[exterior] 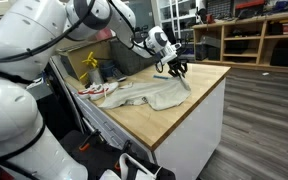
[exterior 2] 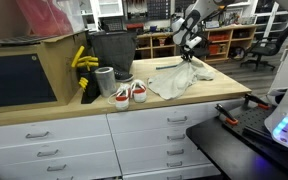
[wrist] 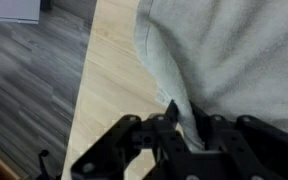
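The black fingers (wrist: 174, 118) of the arm were seen closed almost fully, with a fold of the soft, crumpled light-grey cloth (wrist: 234, 60) pinched between them. In both exterior views the fingers (exterior: 178, 70) (exterior 2: 189, 55) were placed over one end of the pale wooden counter (exterior: 189, 118). There the light-grey cloth (exterior: 154, 96) (exterior 2: 174, 82) was drawn up into a small peak under them, while the rest of it lay spread and rumpled on the counter (exterior 2: 94, 110). The grasp was therefore judged to be made and the hold nearly over. Most of the fabric rested on the wood, and none of it looked folded, straightened or carried off. Nearly all of the handling of the cloth was judged to be left.

A pair of white sneakers with red trim (exterior: 96, 92) (exterior 2: 129, 94) was set at the cloth's other end. Whether they touched it or only lay just beside it could not be told. Near them a grey cylindrical container (exterior 2: 105, 80), a black bin (exterior 2: 111, 48) and a yellow object (exterior: 90, 62) (exterior 2: 81, 60) were stood.

Several things were hard to make out. In the wrist view the fingers, a large area of fabric, a band of counter (wrist: 109, 80) and the floor beyond it were shown, all blurred, so how much cloth was caught could not be judged. Whether the cloth was a garment or a towel could not be settled, and the yellow object was too small to be identified.
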You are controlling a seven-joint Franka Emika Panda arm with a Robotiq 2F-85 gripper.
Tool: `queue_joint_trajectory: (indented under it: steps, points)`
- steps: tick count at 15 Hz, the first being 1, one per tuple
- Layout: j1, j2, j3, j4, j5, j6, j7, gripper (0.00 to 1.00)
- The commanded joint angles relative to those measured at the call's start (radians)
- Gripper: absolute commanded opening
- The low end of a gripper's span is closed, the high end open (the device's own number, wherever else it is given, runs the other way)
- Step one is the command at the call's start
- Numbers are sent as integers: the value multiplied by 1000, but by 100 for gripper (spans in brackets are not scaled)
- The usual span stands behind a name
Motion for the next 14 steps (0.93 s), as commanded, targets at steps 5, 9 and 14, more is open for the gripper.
queue_joint_trajectory:
  steps: [5,9,14]
  points:
    - [45,54,-64,67,-25,63,166,43]
    - [39,-17,0,7,24,42,96,73]
    - [-17,-135,148,-100,115,41,-169,100]
